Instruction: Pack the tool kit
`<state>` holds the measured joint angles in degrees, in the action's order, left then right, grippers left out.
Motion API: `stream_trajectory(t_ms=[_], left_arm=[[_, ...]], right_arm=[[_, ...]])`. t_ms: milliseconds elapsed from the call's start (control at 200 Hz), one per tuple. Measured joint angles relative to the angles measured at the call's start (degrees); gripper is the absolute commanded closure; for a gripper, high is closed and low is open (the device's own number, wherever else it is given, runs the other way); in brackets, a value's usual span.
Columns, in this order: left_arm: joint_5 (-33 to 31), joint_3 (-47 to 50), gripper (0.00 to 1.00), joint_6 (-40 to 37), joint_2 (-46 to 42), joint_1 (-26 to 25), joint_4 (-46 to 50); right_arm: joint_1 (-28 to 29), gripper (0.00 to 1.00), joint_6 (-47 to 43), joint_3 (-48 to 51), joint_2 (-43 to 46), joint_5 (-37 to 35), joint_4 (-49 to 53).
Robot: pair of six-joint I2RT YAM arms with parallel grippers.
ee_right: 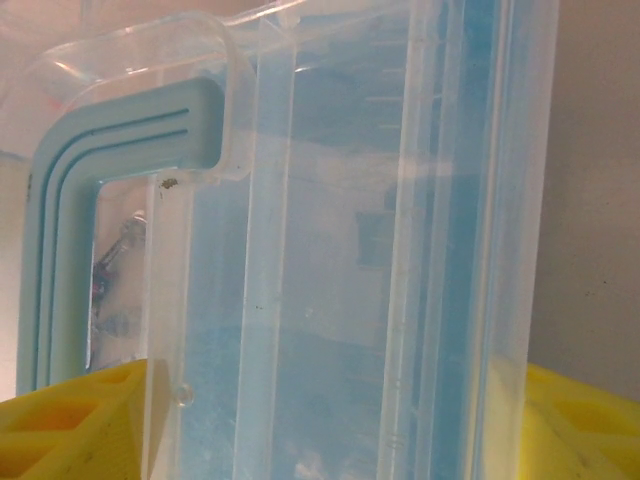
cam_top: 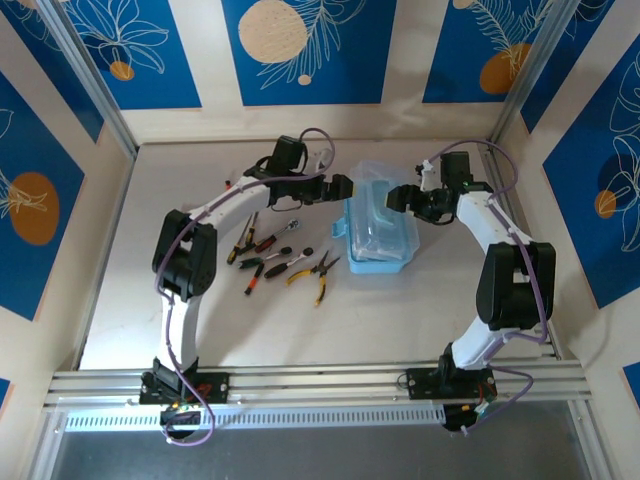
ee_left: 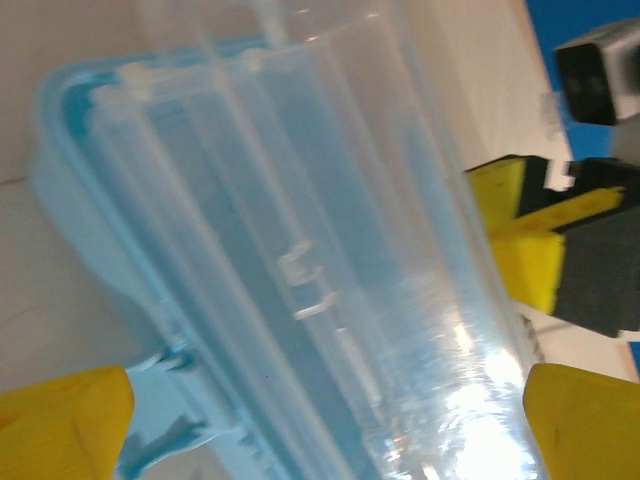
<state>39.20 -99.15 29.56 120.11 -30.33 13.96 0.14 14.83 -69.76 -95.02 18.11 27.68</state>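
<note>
Table [cam_top: 420, 320]: tools [cam_top: 285, 262] beside case [cam_top: 380, 235]; left jaws open wide; right jaws straddle case, grip unclear.

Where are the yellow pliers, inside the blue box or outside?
Outside. The pliers lie on the table, left of the blue box, beside the screwdrivers.

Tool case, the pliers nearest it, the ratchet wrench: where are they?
tool case [cam_top: 381, 236], top view, middle of its clear lid.
pliers [cam_top: 323, 272] nearest the case, top view, near the pivot.
ratchet wrench [cam_top: 291, 228], top view, silver head.
</note>
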Motion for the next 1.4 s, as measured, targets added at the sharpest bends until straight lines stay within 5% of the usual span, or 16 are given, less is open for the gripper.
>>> stream_trajectory(t_ms=[565,795,950,1166,1401], left_arm=[[2.80,-3.82,0.00,6.19,4.24,-3.13,-7.17],[2.82,-9.51,0.00,7.72,6.97,-4.15,-6.01],[3.39,-15.21,0.00,8.33,8.94,-4.72,-4.83],[4.63,-21.66,0.00,9.62,9.86,-5.84,-4.57],[5.68,-24.55,0.00,10.71,12.44,-6.10,-5.01]], right_arm=[[-1.66,0.62,2.47,2.89,0.00,9.35,-4.48],[-2.21,0.14,2.93,2.56,0.11,8.83,-3.54],[-3.80,0.00,2.54,0.50,3.32,4.13,-0.31],[-3.82,0.01,-0.68,-4.42,13.62,-5.62,5.22],[8.26,0.01,-5.38,-4.37,20.65,-20.17,11.10]])
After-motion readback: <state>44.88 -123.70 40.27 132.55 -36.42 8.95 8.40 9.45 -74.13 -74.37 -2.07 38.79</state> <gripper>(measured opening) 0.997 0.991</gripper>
